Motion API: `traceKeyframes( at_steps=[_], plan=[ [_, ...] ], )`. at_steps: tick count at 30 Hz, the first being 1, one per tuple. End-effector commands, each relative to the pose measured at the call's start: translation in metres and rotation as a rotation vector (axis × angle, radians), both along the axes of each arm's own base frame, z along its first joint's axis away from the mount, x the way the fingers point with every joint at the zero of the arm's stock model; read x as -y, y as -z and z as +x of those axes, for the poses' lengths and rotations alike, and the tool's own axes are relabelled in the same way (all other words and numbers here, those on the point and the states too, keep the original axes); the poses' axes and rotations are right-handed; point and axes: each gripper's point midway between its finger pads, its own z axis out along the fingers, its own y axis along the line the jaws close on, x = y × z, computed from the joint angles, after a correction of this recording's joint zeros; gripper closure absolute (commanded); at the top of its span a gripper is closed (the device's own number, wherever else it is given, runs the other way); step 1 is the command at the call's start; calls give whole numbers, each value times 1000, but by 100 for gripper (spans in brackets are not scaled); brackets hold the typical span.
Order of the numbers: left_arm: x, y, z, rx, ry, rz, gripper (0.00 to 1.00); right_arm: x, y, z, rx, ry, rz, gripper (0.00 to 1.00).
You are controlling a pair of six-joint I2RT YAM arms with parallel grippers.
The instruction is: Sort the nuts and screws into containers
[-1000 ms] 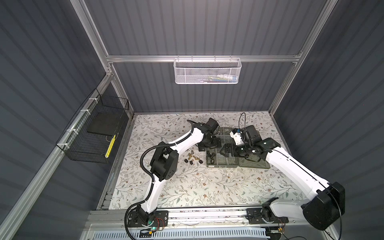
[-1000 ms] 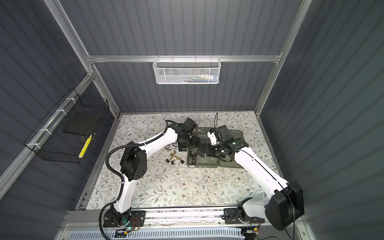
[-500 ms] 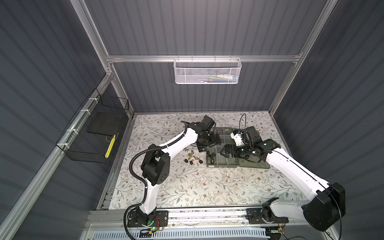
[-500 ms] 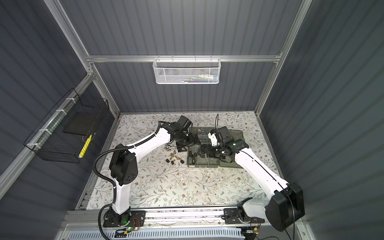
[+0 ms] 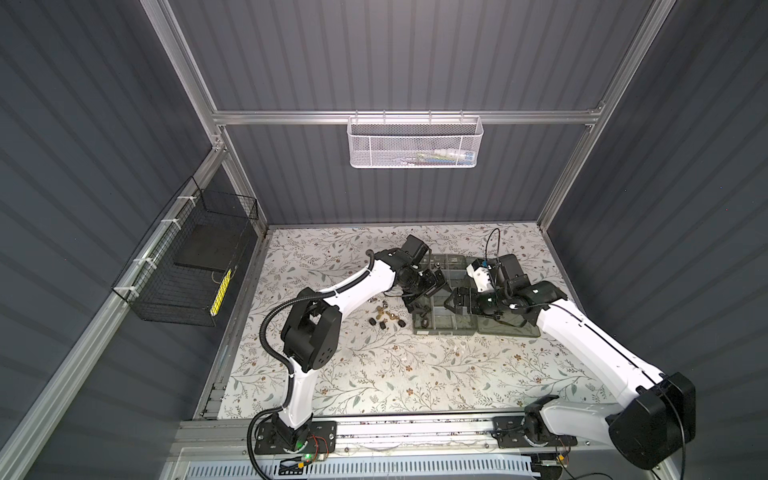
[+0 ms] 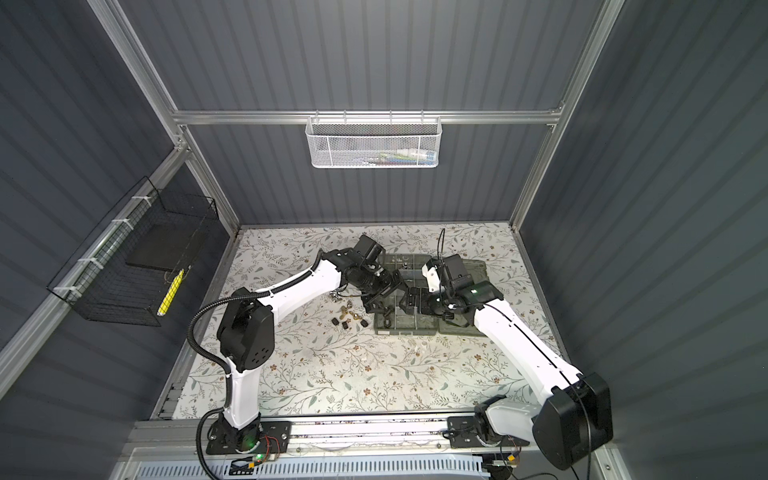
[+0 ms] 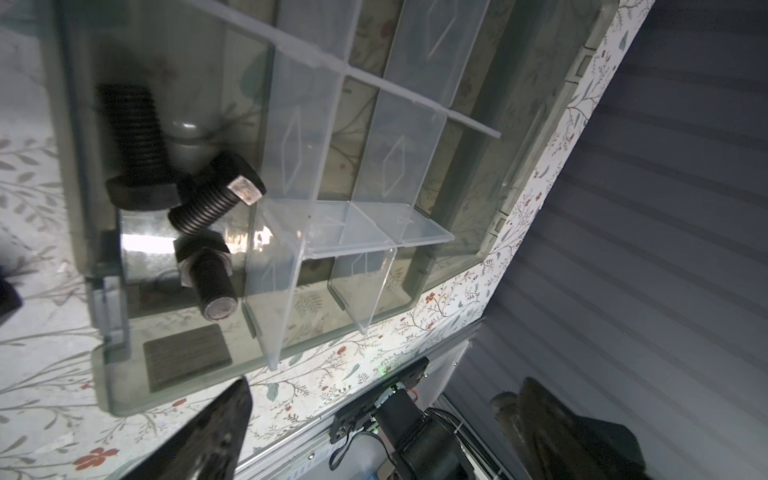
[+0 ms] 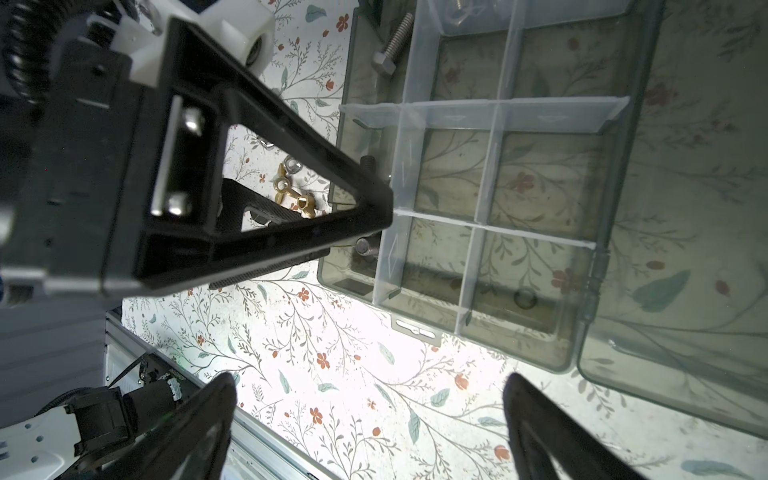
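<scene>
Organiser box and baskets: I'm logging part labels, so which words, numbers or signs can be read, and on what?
Nothing here reads clearly.
Plate on the organiser box: faint text lines, too blurred.
Yellow strip in the black wire basket: too small.
Items in the white mesh basket: too small.

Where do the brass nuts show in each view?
In a top view: brass nuts, just left of the organiser box.
In a top view: nuts, same spot.
Left wrist: not in it.
Right wrist: nuts beside the box's outer wall.
Shared landmark: the organiser box, in all four.
</scene>
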Motion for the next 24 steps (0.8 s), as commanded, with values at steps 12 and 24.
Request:
traceKeyframes(
  at_steps=[12, 24],
  plan=[
    [2, 39, -21, -153, 20, -2, 0, 18, -4, -1, 7, 74, 31, 1],
    [8, 58, -16, -176, 20, 5, 0, 24, -3, 0, 5, 96, 32, 1]
  ],
)
